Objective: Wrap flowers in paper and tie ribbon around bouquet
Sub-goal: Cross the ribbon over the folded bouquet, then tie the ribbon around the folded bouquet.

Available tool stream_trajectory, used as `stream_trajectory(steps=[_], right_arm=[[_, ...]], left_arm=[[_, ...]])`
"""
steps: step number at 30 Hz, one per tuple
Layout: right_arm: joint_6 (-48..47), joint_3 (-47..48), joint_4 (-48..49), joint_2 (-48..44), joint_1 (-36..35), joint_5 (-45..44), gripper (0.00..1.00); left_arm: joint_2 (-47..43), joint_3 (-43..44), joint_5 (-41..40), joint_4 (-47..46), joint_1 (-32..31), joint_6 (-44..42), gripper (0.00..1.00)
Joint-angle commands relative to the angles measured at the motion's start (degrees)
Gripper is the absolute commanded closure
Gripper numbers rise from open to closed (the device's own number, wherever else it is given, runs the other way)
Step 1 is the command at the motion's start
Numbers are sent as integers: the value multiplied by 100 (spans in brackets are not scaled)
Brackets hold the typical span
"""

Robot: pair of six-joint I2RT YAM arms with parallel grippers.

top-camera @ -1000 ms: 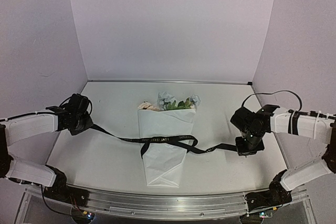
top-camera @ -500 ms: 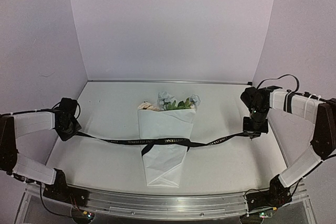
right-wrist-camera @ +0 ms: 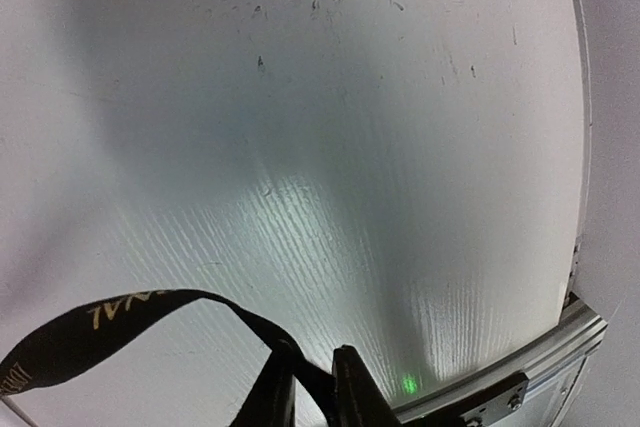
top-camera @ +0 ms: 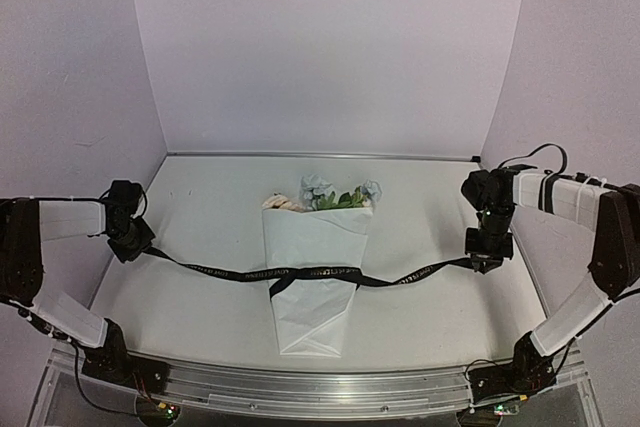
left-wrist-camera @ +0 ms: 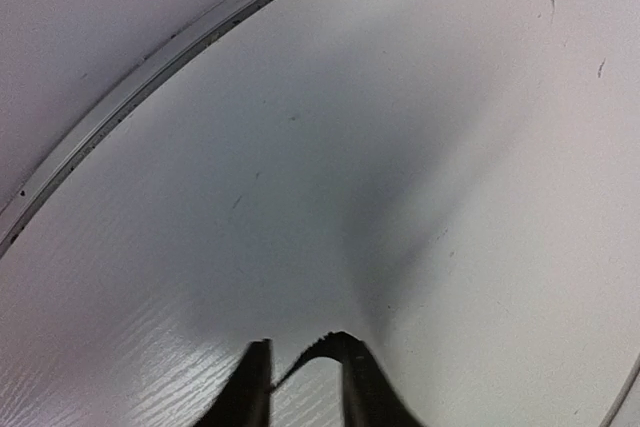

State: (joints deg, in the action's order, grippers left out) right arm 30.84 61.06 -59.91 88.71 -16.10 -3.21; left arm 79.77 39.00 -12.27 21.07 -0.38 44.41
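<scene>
1. One surface [top-camera: 200, 197] is counted.
2. One bouquet [top-camera: 315, 267] is counted, wrapped in a single sheet of white paper.
3. At its wide end, two pale blue blooms [top-camera: 316, 185] and one cream-pink bloom [top-camera: 283, 203] are made out; the green leaves are too small to be counted.
4. One black ribbon [top-camera: 400, 276] is counted, with two ends.
5. Two arms are counted: the left arm [top-camera: 70, 219] and the right arm [top-camera: 565, 197].
6. Two claws are counted: the left claw [top-camera: 135, 245] and the right claw [top-camera: 487, 259].
7. Two fingers [left-wrist-camera: 250, 397] are counted on each claw.
8. Three walls and one metal rail [top-camera: 300, 387] are counted.
</scene>
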Motion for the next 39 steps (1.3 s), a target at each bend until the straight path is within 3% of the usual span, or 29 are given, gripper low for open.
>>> stream_trajectory(steps=[1,4,6,13,18,26,32,39], right_arm=[[-106,15,-152,-78,2,253,57],[-297,-40,-144,-336,-33,274,34],[-598,-43,-101,-509,-171,187,26],[-2054,-384,1343,-718,-1278,596,10],[-3462,-782,2806,-363,-2071,1282,7],[-4319,-811,3903,343,-2650,1954,7],[-4790,-561,4090,874,-2962,1877,8],[-4813,-506,4749,1199,-3076,1412,12]], left_arm=[[-270,136,308,-159,21,-200,49],[-693,137,562,-241,20,-606,32],[-911,246,669,-198,-26,-836,23],[-1036,730,316,-163,-1590,-1604,17],[-945,720,774,-679,-2398,-2282,17],[-648,446,1666,-1507,-3723,-4404,24],[-296,400,2075,-1544,-4008,-6195,24],[276,413,2191,-1435,-4014,-7218,24]])
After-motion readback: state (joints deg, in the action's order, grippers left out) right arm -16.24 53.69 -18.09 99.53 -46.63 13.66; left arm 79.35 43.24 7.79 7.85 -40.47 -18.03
